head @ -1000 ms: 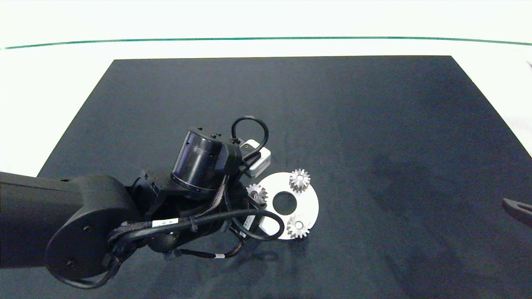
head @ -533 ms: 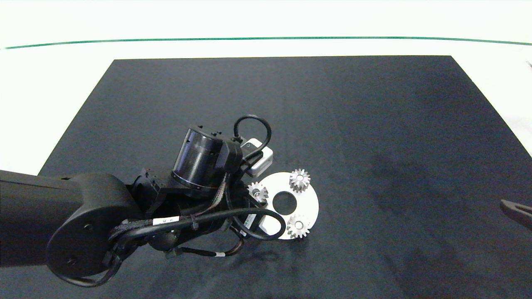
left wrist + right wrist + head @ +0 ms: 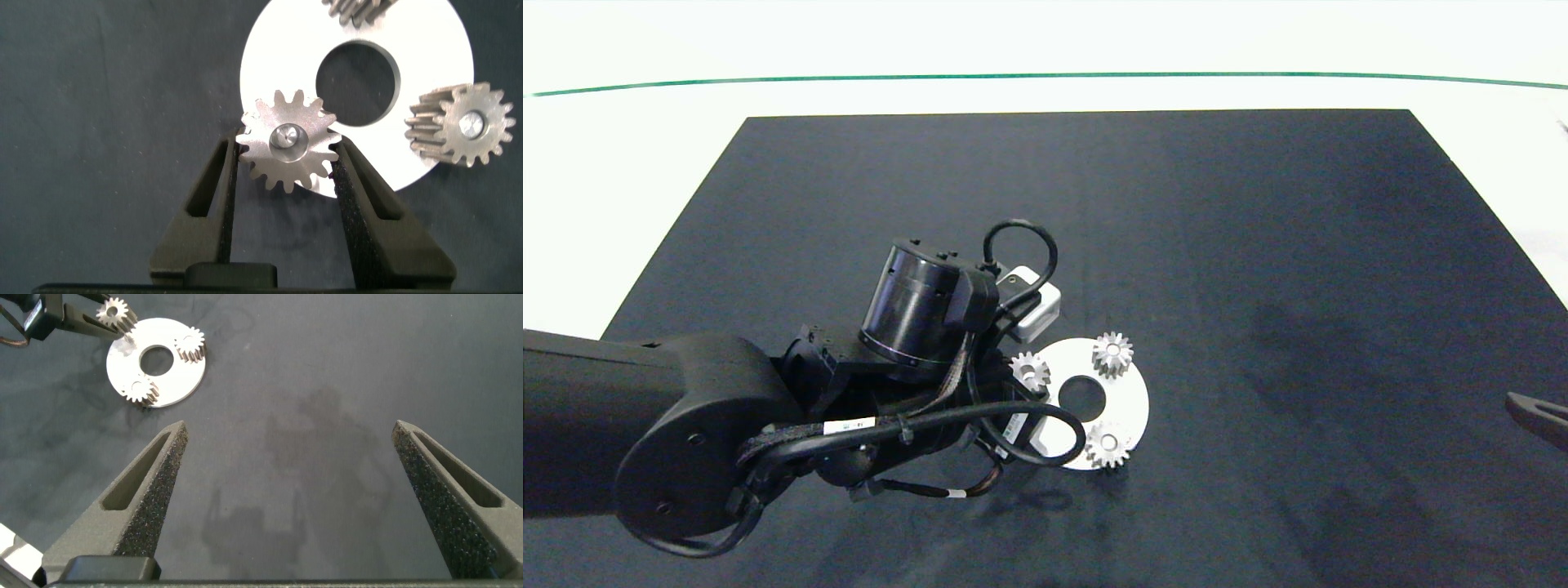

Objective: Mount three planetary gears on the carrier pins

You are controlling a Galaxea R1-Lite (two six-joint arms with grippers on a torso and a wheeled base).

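Observation:
The white carrier disc point(image 3: 1129, 402) lies on the dark mat. Two planetary gears point(image 3: 1112, 353) point(image 3: 1107, 445) sit on carrier pins, whose pale tips point(image 3: 467, 122) show in their centre holes. My left gripper point(image 3: 286, 151) is shut on the third gear point(image 3: 288, 153) at the disc's left rim point(image 3: 270, 49), one finger point(image 3: 225, 175) on each side of its teeth. A pale round spot shows through its hole; I cannot tell whether it is seated on that pin. My right gripper point(image 3: 288, 429) hangs open far to the right point(image 3: 1539, 416).
The black mat point(image 3: 1258, 245) covers most of the white table point(image 3: 621, 163), which has a green line near its far edge. My left arm and its cables point(image 3: 907, 425) overhang the disc's left side.
The left wrist has crept slightly towards the far side, and the held gear has shifted with it a little along the disc's left rim. The right gripper has stayed still.

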